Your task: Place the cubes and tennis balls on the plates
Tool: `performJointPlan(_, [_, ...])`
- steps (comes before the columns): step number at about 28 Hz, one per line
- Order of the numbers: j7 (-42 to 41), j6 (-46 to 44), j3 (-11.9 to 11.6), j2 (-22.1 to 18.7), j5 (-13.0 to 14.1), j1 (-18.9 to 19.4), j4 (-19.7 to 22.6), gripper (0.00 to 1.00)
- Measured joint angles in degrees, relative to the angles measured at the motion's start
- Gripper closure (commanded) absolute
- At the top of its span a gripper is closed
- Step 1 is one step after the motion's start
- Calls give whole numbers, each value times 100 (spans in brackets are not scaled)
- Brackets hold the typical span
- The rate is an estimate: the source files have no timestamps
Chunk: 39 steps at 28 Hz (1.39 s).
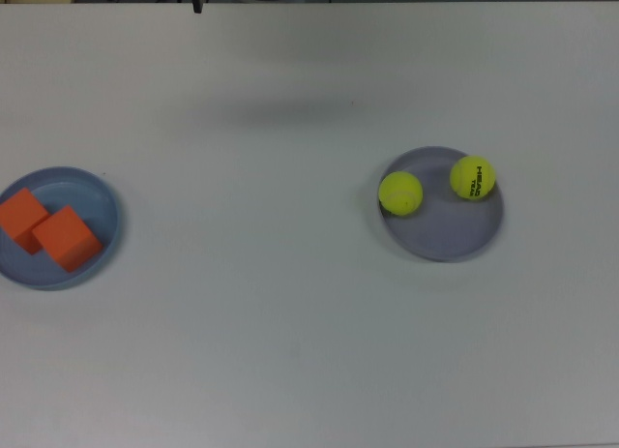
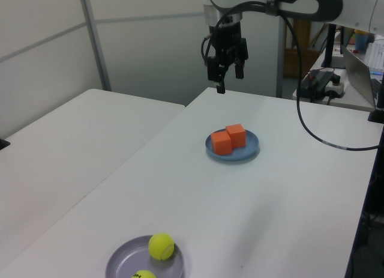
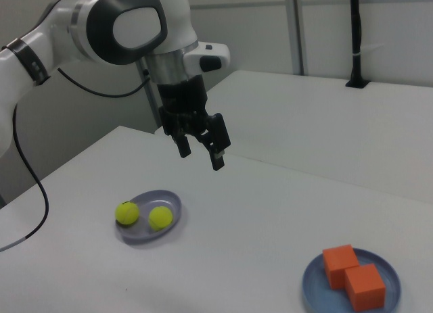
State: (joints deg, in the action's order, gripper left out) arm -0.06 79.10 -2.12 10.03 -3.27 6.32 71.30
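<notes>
White and bare apart from the dishes, the surface [image 1: 290,351] fills my top view: the light blue plate [image 1: 100,192] sits at the top view's left edge with the two orange cubes [image 1: 66,238] lying on it, touching each other, while the lavender plate [image 1: 455,237] lies well apart toward the top view's right, carrying both tennis balls [image 1: 400,193], one at its left rim and the other [image 1: 472,177] at its upper right rim, a little apart from each other. Only one dark fingertip [image 1: 197,3] shows at the upper edge of this view. Turning to my left view, I see the tool [image 2: 229,83] hanging in the air above the far end of the surface, beyond the light blue plate [image 2: 251,152], fingers apart and holding nothing; the cubes [image 2: 228,139] rest side by side on that plate, and the lavender plate [image 2: 123,263] with the balls [image 2: 161,246] lies at the bottom of the left view. A black cable [image 2: 312,131] loops down from the arm at the left view's right. From my right view, the tool [image 3: 201,156] hovers with its fingers spread, raised above the surface, between the lavender plate [image 3: 170,199] at the right view's left and the light blue plate [image 3: 316,293] at the lower right. Both balls [image 3: 160,218] and both cubes [image 3: 352,275] lie on their plates.
</notes>
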Motion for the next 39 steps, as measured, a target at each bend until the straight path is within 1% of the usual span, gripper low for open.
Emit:
performJointPlan(6, [-2,-2,0,-48,14,-5,-9,0])
performJointPlan(15, [-130,-182,-1,-275,19,-148,-11,0])
performJointPlan(39, [-275,-183,-1,-276,20,-159,-1,0])
